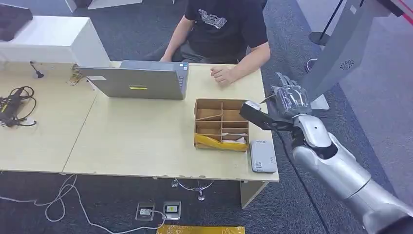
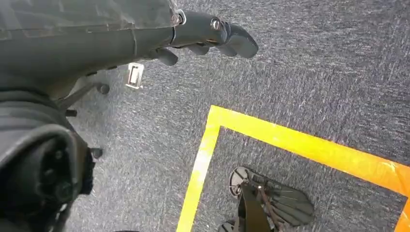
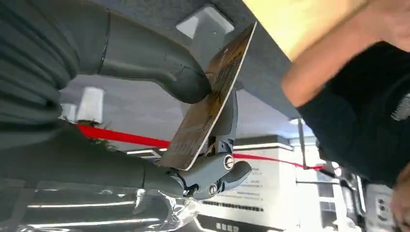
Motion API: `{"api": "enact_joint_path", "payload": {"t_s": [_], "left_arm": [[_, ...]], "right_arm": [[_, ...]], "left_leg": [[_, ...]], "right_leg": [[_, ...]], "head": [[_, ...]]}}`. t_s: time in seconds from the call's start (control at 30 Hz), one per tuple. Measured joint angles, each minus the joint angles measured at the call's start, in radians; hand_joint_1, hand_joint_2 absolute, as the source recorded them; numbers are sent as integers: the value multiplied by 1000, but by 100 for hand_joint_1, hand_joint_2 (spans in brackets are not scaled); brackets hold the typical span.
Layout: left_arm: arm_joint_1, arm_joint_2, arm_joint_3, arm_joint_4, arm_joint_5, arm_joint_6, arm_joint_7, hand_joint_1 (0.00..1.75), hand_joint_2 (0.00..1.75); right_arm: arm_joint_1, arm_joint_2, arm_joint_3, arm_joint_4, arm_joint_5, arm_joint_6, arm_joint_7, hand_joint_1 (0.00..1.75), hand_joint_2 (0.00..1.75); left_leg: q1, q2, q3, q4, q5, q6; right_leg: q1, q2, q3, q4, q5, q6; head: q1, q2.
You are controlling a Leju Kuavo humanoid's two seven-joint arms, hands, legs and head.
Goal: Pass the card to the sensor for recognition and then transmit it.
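Note:
My right hand [image 1: 290, 101] is raised off the table's right edge and pinches a dark card [image 1: 255, 115] that sticks out toward the box. In the right wrist view the thumb [image 3: 186, 82] presses the card [image 3: 212, 96] against the fingers [image 3: 217, 171] behind it. A grey-white card sensor [image 1: 263, 156] lies flat at the table's front right corner, below and nearer than the card. A person's hand [image 1: 224, 75] rests on the far side of the table. My left hand [image 2: 212, 31] hangs over the carpet and holds nothing.
A divided cardboard box [image 1: 221, 124] stands just left of the sensor. A grey laptop [image 1: 141, 80] sits at the back in front of the person [image 1: 229, 24]. Cables [image 1: 17, 105] lie at far left. A grey stand [image 1: 341, 48] rises behind my right hand.

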Motion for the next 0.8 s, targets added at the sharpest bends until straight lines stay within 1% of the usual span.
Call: {"api": "enact_joint_path", "payload": {"t_s": [0.2,0.33,0.47,0.7,0.8], "left_arm": [[2,0,0,0,-23,-13,0,0,0],[1,0,0,0,-26,-13,0,0,0],[1,0,0,0,-32,-16,0,0,0],[2,1,-1,0,-54,-18,-4,0,0],[1,2,-2,0,-64,-19,-4,0,0]], "right_arm": [[125,-90,-56,-73,18,-16,20,175,175],[161,-125,-82,-113,21,-17,21,175,175],[180,-145,-95,-140,29,-17,30,175,175],[302,-209,-162,-232,43,-32,50,175,175],[348,-238,-182,-259,31,-68,64,175,175]], "left_leg": [[0,1,0,0,-1,0],[0,3,0,0,-1,0],[0,3,1,0,-1,0],[0,2,0,0,-1,0],[0,2,0,0,-1,0]], "right_leg": [[0,1,0,0,0,0],[0,2,0,0,0,0],[0,2,0,0,0,0],[0,2,0,0,0,0],[0,2,0,0,0,0]], "head": [[0,0],[0,0],[0,0],[0,0],[0,0]]}}
